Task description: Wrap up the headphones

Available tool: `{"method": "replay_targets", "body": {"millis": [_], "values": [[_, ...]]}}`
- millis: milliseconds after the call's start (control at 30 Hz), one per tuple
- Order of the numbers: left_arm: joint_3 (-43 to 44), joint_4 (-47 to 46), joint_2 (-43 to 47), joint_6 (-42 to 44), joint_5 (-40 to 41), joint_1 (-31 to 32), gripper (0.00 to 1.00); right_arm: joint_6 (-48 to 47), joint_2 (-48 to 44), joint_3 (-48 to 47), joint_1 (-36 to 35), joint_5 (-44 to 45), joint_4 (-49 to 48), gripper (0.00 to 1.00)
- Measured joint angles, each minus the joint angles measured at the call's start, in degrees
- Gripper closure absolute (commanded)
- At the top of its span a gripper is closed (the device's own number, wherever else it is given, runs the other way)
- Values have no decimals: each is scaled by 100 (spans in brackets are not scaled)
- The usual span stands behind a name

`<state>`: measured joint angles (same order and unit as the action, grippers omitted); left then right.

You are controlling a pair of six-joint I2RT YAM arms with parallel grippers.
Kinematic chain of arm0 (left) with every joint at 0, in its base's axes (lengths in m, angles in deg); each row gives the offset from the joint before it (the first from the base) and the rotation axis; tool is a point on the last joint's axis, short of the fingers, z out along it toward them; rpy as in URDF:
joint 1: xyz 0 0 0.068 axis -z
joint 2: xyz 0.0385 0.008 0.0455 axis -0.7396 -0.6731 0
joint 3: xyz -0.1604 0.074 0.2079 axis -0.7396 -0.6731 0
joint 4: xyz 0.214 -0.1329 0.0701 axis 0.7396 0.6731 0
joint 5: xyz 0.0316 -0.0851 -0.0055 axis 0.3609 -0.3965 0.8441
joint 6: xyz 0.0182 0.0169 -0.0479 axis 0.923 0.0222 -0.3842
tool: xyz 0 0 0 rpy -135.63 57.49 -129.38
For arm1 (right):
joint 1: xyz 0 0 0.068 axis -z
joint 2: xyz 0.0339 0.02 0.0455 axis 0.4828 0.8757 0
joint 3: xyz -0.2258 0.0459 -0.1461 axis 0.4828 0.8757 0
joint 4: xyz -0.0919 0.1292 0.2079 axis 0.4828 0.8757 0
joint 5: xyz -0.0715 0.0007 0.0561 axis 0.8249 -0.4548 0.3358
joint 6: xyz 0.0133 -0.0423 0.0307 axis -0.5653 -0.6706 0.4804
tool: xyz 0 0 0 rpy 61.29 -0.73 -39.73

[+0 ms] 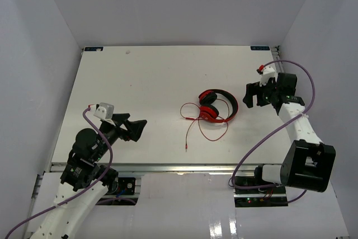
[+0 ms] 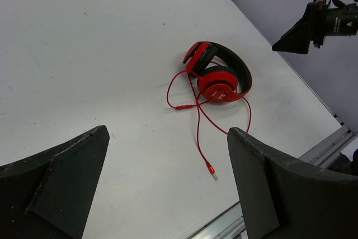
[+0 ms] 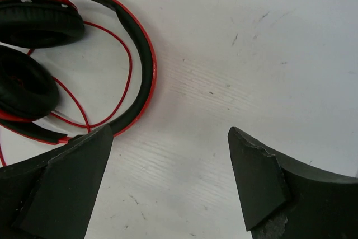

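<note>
The red headphones (image 1: 217, 106) with a black headband and ear pads lie flat on the white table, right of centre. Their thin red cord (image 1: 197, 127) loops toward the near edge and ends in a plug (image 1: 185, 148). My left gripper (image 1: 140, 130) is open and empty, well left of the cord. In the left wrist view the headphones (image 2: 221, 76) and plug (image 2: 212, 170) lie ahead of the open left gripper (image 2: 168, 132). My right gripper (image 1: 246, 96) is open and empty, just right of the headband. In the right wrist view the headband (image 3: 146, 65) lies left of the open gripper (image 3: 169, 131).
The white table (image 1: 145, 76) is walled on the left, back and right. A metal rail (image 1: 168, 167) runs along its near edge. Thick purple cables (image 1: 305, 82) hang from both arms. The right arm's gripper shows at the left wrist view's top right (image 2: 302, 32).
</note>
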<state>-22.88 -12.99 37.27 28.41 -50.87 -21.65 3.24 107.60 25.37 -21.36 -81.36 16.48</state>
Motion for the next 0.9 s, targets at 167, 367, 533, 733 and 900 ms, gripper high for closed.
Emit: {"method": "replay_targets", "body": {"millis": [167, 367, 533, 733, 900], "values": [[0, -2, 11, 0, -9, 0, 2, 58, -151, 660, 129, -88, -315, 10], [-2, 0, 53, 4, -8, 0, 2, -634, 489, 67, 136, -706, -213, 10], [-2, -2, 131, 4, -5, 0, 2, -601, 1429, -446, 147, -712, -200, 9], [-2, -2, 136, 10, -4, 0, 2, -151, 1823, -647, 97, -497, -76, 1], [-2, -3, 134, 19, -7, 0, 2, 221, 2143, -958, -142, -438, 85, 7]]}}
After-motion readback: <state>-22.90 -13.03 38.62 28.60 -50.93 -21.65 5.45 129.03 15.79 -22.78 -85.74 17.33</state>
